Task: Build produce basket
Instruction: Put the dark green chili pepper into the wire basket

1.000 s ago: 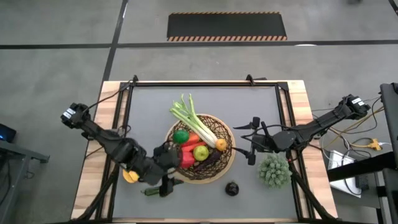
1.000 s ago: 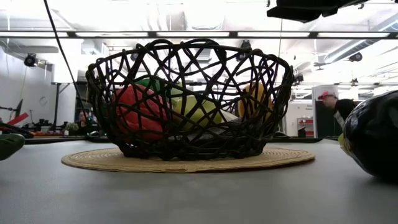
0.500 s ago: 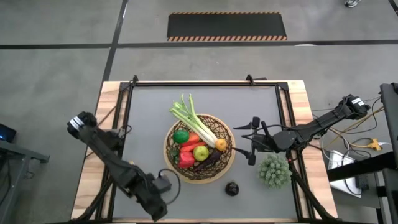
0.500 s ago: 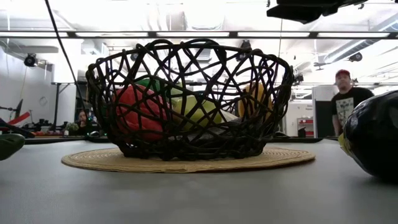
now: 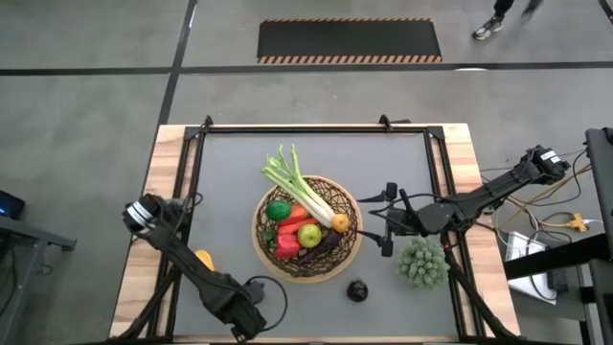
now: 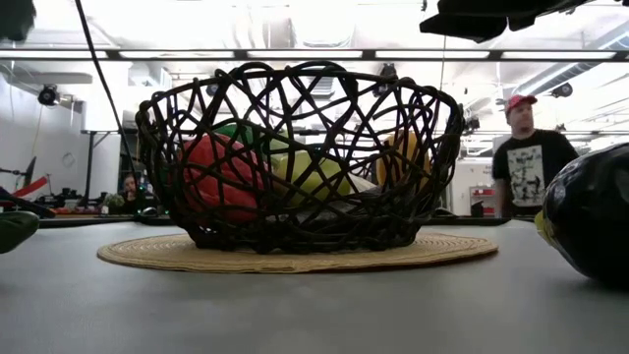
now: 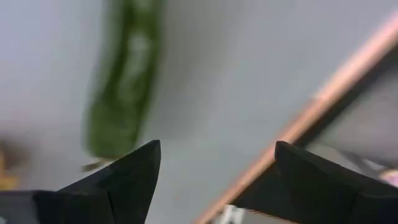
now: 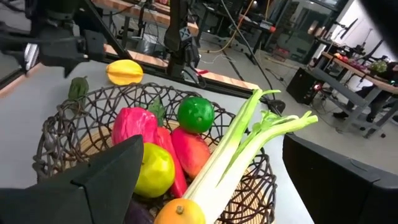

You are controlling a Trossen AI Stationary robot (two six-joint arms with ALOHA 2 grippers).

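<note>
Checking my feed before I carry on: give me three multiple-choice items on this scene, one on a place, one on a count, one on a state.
1. The lemon outside the basket lies:
A. on the table by the left arm
B. on the floor
C. on a shelf
2. Leeks in the basket:
A. none
B. one
C. three
3. The right hand is:
A. shut on fruit
B. open and empty
C. out of view

Answers:
1. A: the high view shows it on the table next to that arm.
2. B: a single leek lies across the rim.
3. B: its fingers are spread beside the basket with nothing between them.
</note>
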